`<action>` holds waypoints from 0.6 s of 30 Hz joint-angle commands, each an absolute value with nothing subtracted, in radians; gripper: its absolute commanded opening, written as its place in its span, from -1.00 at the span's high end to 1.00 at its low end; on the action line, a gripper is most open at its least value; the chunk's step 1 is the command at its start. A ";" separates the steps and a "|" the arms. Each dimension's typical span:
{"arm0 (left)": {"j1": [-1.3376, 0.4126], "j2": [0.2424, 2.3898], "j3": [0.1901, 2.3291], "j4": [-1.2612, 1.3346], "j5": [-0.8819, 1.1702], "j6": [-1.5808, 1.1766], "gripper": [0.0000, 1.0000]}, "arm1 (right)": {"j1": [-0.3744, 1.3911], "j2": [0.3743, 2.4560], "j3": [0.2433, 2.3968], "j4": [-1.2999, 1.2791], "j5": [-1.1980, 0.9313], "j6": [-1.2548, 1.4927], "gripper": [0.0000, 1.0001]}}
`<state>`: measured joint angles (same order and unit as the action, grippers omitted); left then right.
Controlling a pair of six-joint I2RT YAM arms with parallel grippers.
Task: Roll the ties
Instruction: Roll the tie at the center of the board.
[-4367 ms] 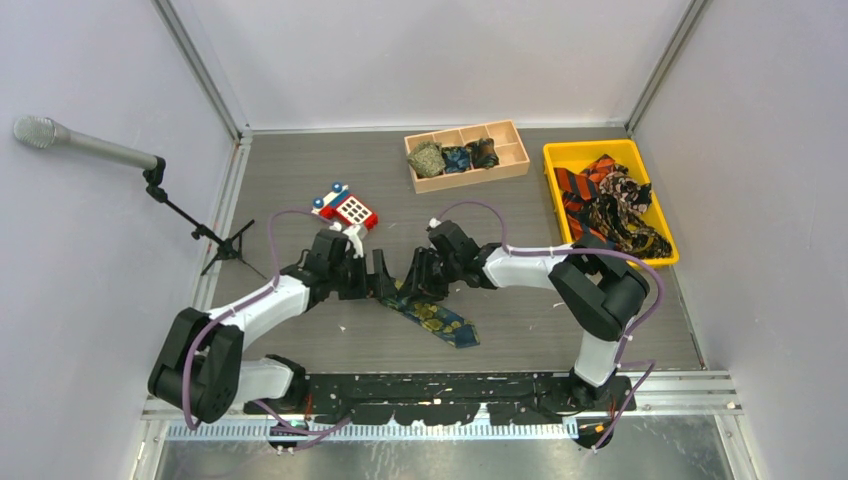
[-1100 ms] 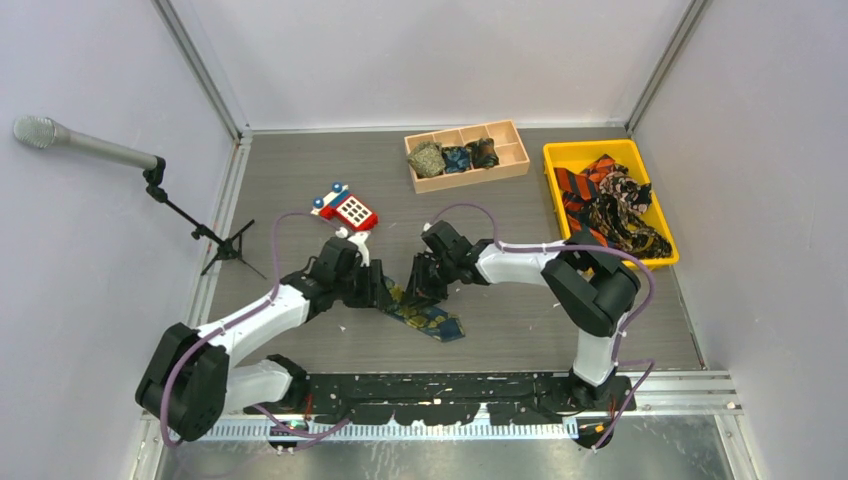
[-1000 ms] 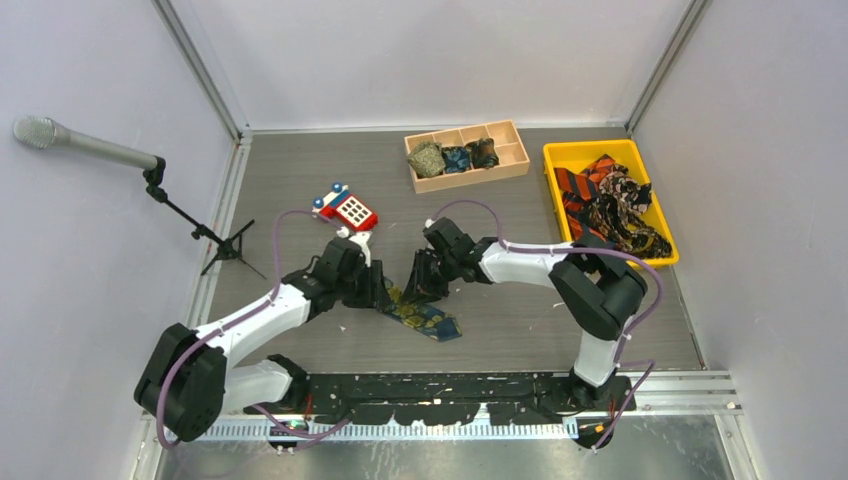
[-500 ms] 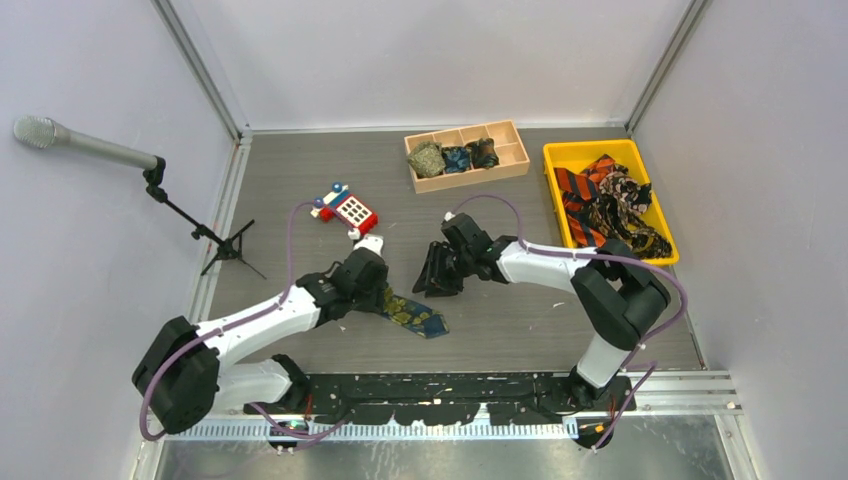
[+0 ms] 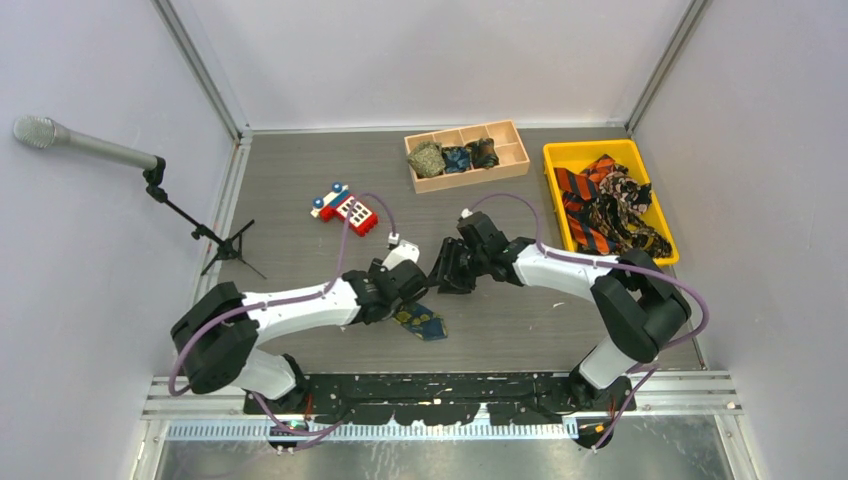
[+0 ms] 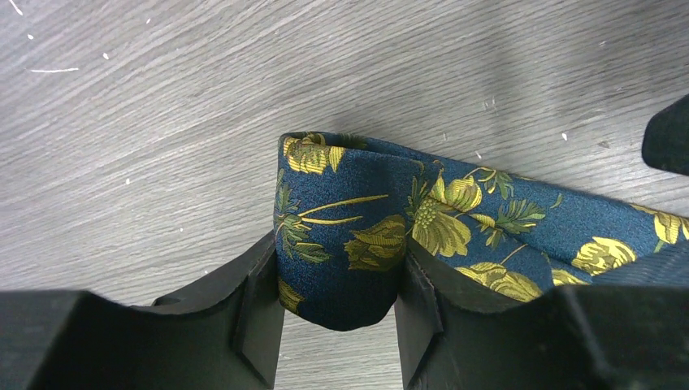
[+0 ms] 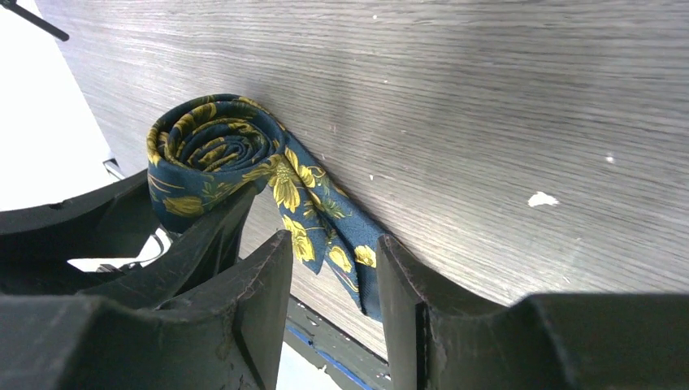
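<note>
The navy tie with yellow-gold flowers [image 5: 424, 322] lies in front of the arms, mostly wound into a coil [image 6: 337, 227]. My left gripper [image 6: 338, 272] is shut on that coil, one finger on each rounded side. A short flat tail [image 7: 325, 219] trails from the coil [image 7: 213, 146] across the table. My right gripper [image 5: 441, 272] hovers just right of the coil, open, with nothing between its fingers [image 7: 268, 284]; the tail only shows past the gap. Three rolled ties [image 5: 457, 157] sit in the wooden box [image 5: 512, 160]. Loose ties [image 5: 612, 205] fill the yellow bin [image 5: 560, 152].
A red-and-blue toy phone [image 5: 345, 207] lies left of centre on the table. A microphone stand [image 5: 225, 247] sits at the left wall. The black rail [image 5: 440, 390] runs along the near edge.
My left gripper has turned almost in place and the flat tail has shortened. My right gripper has opened, let go of the tie and drawn back to the right.
</note>
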<state>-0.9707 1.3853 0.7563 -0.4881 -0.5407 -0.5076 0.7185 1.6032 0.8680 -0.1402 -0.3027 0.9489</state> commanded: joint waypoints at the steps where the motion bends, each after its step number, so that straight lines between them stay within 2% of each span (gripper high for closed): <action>1: -1.032 1.459 0.807 -0.534 -0.659 -0.514 0.17 | 0.700 1.545 0.848 -0.123 -0.281 0.956 0.04; 18: -1.146 1.592 0.839 -0.562 -0.697 -0.552 0.11 | 0.678 1.531 0.828 -0.117 -0.285 0.955 0.04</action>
<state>-1.1198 1.5444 0.8307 -0.5400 -0.7345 -0.5159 0.6830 1.5772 0.8322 -0.1394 -0.2966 0.9493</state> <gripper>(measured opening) 0.467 0.478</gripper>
